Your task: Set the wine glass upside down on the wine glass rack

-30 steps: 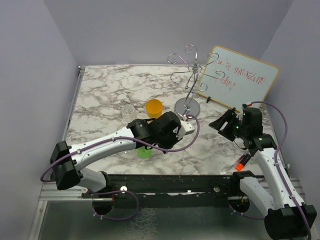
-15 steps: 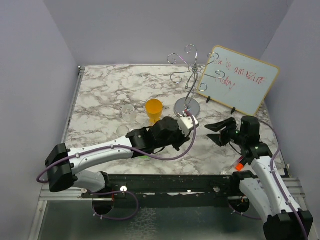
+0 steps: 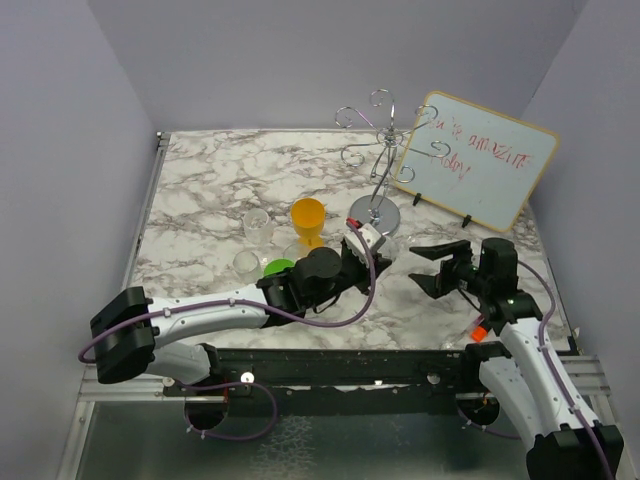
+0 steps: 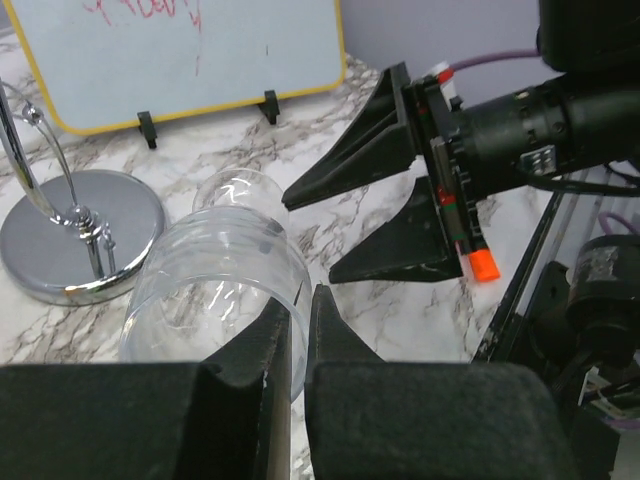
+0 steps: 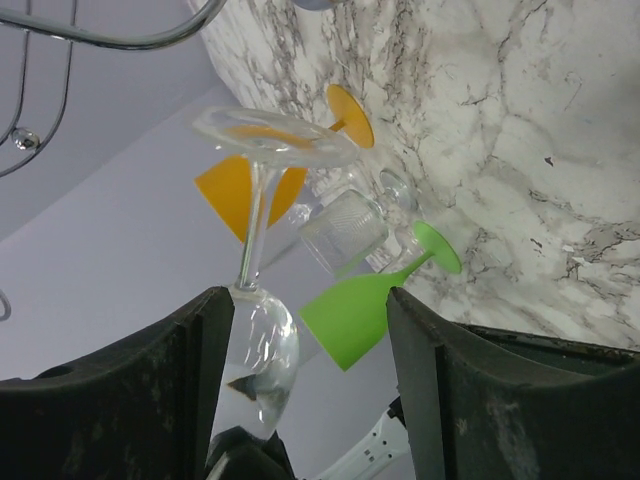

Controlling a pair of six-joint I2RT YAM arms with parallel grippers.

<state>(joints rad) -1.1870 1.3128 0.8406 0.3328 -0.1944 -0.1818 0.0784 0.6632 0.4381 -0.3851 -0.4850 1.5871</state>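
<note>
A clear wine glass lies tilted in my left gripper, which is shut on its rim with one finger inside the bowl and one outside. Its foot points away from the gripper. In the top view the wine glass hangs just in front of the chrome wine glass rack. My right gripper stands open a little to the right, facing the glass and apart from it. In the right wrist view the wine glass shows close to the left finger of the open right gripper.
A whiteboard with red writing leans behind the rack. An orange glass, a green glass and two clear glasses stand left of the left gripper. The rack's base is just left of the held glass.
My left arm has risen over the table, carrying the glass right towards the rack's base and uncovering the green glass. My right gripper has turned towards the glass.
</note>
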